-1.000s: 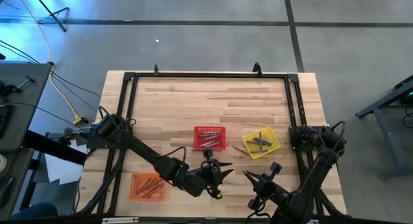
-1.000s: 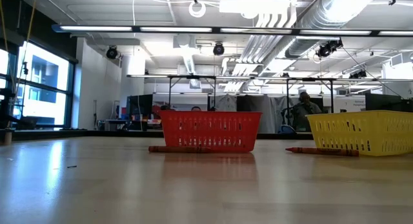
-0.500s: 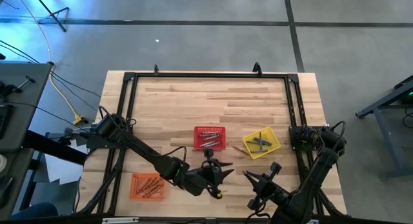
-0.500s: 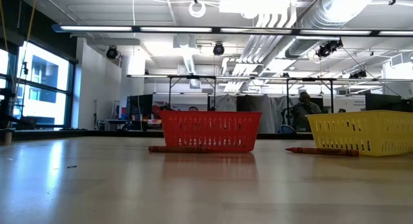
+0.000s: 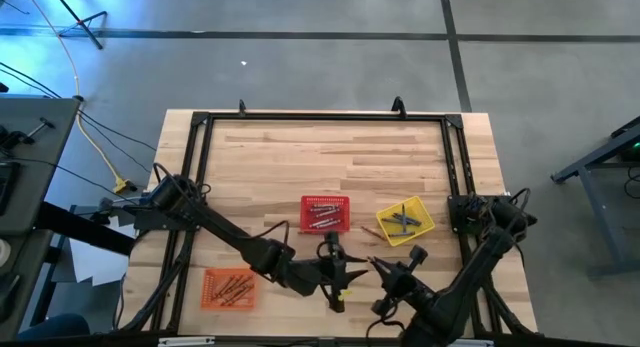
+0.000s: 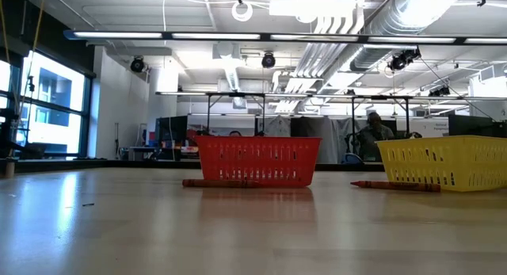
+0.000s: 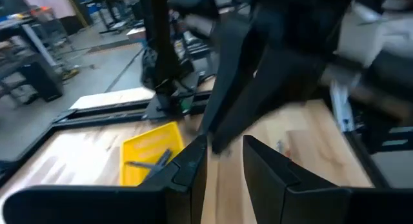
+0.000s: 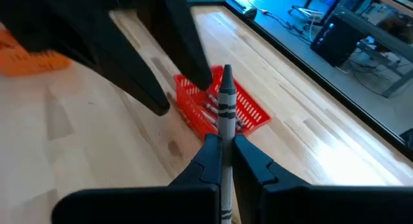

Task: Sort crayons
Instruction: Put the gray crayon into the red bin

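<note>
Orange basket [image 5: 229, 287] sits at the near left of the surface [image 5: 330, 157], behind the left tool; it holds orange-looking crayons [image 5: 232, 284], so colours seem matched to baskets.

Left tool [image 5: 343, 273] hangs high over the near middle of the surface. Its fingers [image 7: 193, 161] stand apart with a clear gap and nothing seen between them; judged empty, waiting or ready for a pick.

Red basket [image 5: 325, 213] lies just beyond the left tool, with grey-looking sticks inside. One loose crayon [image 6: 218, 182] rests on the surface against its front, another [image 6: 394, 185] by the yellow basket, both unsorted.

Right tool [image 5: 390, 275] is close beside the left one, nearly tip to tip. Its fingers are clamped on a grey crayon [image 8: 225, 130], which stands upright out of the grip, pinched at mid-length so it stays steady for a drop. Red basket shows straight ahead of it.

Yellow basket [image 5: 405, 220], beyond the right tool, holds dark bluish sticks.
</note>
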You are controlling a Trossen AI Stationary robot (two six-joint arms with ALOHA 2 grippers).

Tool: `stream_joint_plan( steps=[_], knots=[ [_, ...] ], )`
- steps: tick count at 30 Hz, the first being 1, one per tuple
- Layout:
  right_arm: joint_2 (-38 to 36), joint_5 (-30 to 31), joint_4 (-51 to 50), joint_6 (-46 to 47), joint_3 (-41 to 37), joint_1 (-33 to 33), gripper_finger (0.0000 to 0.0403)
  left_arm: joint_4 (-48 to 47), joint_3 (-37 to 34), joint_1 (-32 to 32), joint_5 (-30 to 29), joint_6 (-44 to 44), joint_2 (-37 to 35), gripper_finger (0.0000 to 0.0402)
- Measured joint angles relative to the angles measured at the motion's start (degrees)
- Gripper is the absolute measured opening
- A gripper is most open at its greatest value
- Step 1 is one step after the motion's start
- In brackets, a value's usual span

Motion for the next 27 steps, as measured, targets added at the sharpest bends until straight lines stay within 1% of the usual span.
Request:
stream_joint_plan(
  steps=[2,5,13,17,21,22,24,27],
  knots=[
    [0.59,-0.60,0.51,-1.20,0.00,-0.61,0.0005,0.98,0.00,0.27,2.06,-0.22,-0.05,0.0086],
    [0.71,-0.82,0.72,-1.75,0.00,-0.86,0.0005,1.63,0.00,0.42,3.09,-0.38,-0.05,0.0086],
    [0.82,0.01,0.73,-1.91,0.00,-0.77,0.0005,1.30,0.00,0.26,3.32,0.79,-0.05,0.0086],
    [0.82,-0.96,-1.49,-2.28,0.00,-2.84,0.0005,3.45,0.00,0.05,3.08,2.81,-0.05,0.0086],
    [0.93,-3.02,-1.33,-8.90,-0.96,-6.47,0.0005,3.93,0.04,-1.08,1.81,4.79,-0.10,0.0086],
    [0.93,-3.27,-0.98,-10.50,-1.37,-7.47,0.0005,3.31,0.04,-1.77,-0.18,5.55,-0.29,0.0086],
    [0.89,-4.30,-0.88,-12.75,-2.48,-9.40,0.0005,2.69,0.07,-3.30,-7.67,7.27,-0.57,0.0086],
    [0.92,-4.54,-0.87,-14.59,-4.39,-11.83,0.0005,0.17,0.07,-6.38,-24.23,11.19,-1.62,0.0086]
  ],
)
